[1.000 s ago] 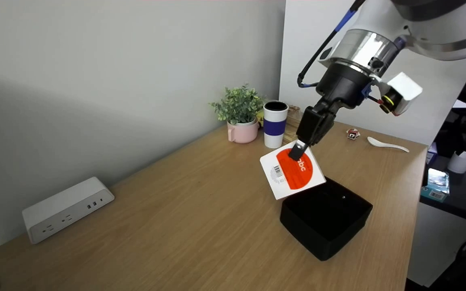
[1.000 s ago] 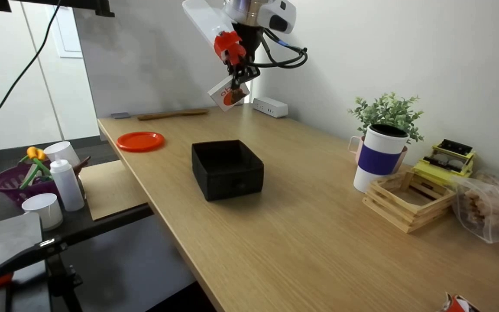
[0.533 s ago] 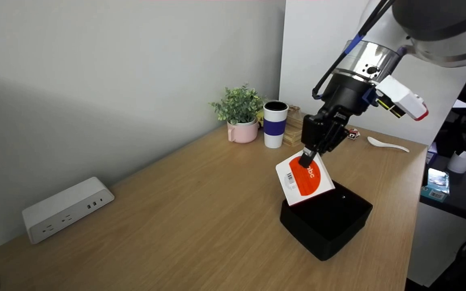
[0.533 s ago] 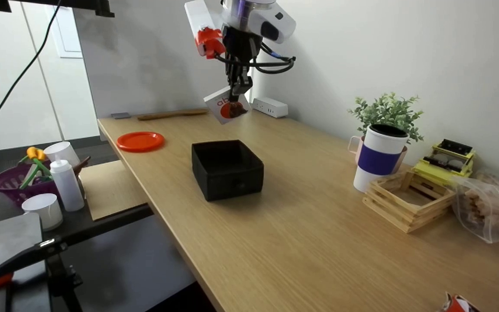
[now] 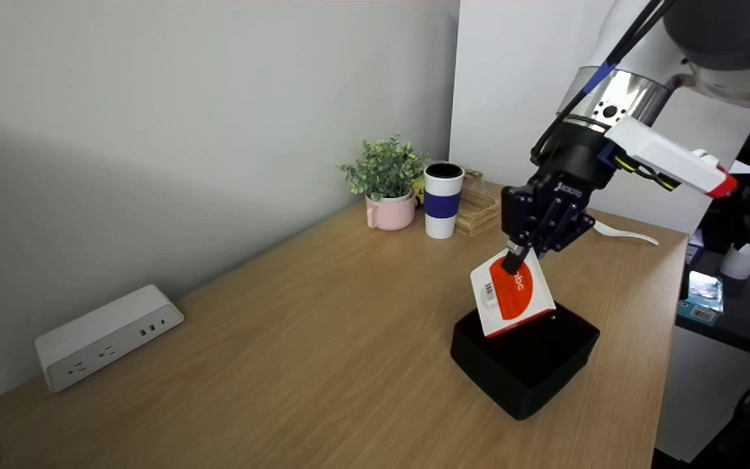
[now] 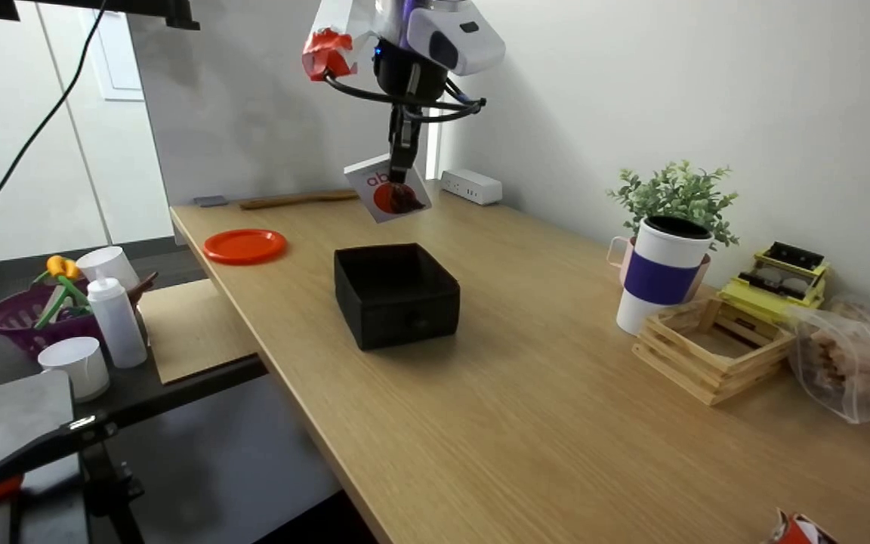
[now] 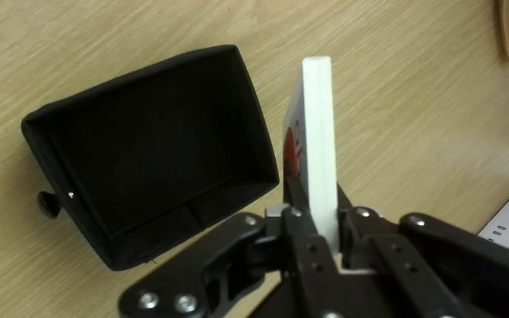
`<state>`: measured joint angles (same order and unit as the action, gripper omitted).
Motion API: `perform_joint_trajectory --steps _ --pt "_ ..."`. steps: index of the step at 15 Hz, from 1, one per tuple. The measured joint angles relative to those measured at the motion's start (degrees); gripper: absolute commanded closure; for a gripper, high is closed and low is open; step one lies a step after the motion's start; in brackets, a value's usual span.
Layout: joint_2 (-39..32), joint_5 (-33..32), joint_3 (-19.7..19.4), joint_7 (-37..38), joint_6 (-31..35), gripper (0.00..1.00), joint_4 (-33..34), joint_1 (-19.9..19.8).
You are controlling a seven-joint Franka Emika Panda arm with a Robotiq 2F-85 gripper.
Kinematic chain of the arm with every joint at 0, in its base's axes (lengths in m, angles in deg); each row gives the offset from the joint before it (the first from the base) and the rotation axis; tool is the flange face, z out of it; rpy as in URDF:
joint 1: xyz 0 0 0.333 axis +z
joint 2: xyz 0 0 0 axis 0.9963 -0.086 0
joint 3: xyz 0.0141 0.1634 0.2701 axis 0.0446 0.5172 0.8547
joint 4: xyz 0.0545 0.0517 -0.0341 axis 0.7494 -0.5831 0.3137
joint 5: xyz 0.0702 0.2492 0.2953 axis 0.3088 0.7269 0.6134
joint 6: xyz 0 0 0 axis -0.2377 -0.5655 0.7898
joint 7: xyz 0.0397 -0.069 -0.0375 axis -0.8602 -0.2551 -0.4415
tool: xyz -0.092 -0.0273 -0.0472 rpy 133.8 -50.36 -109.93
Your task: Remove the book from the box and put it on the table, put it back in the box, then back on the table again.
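The book (image 5: 513, 301) hangs lower and farther right than in the earlier frame of an exterior view, tilted in the air, clasped by the gripper (image 7: 320, 194). There it seems to overlap the box (image 5: 531, 361); the wrist view shows it edge-on, right of the box, with table (image 7: 276, 88) between, so a return likely means going left.

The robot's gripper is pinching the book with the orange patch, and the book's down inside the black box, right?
Not quite: the gripper is pinching the book, but an exterior view shows the book in the air, apart from the black box.
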<state>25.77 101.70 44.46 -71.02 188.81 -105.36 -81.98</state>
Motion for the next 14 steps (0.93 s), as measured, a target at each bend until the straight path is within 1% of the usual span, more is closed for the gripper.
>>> perform_joint_trajectory --steps 4,7,10,14 --pt "1.4 0.0 -0.2 5.3 -0.9 0.96 -2.3 0.0" --pt "2.3 0.0 -1.0 8.1 -2.4 0.96 -4.0 0.0" --pt "2.5 0.1 -2.1 9.6 -5.0 0.96 -4.6 0.0" --pt "2.5 1.0 -3.4 9.8 -9.7 0.96 -4.6 -0.1"
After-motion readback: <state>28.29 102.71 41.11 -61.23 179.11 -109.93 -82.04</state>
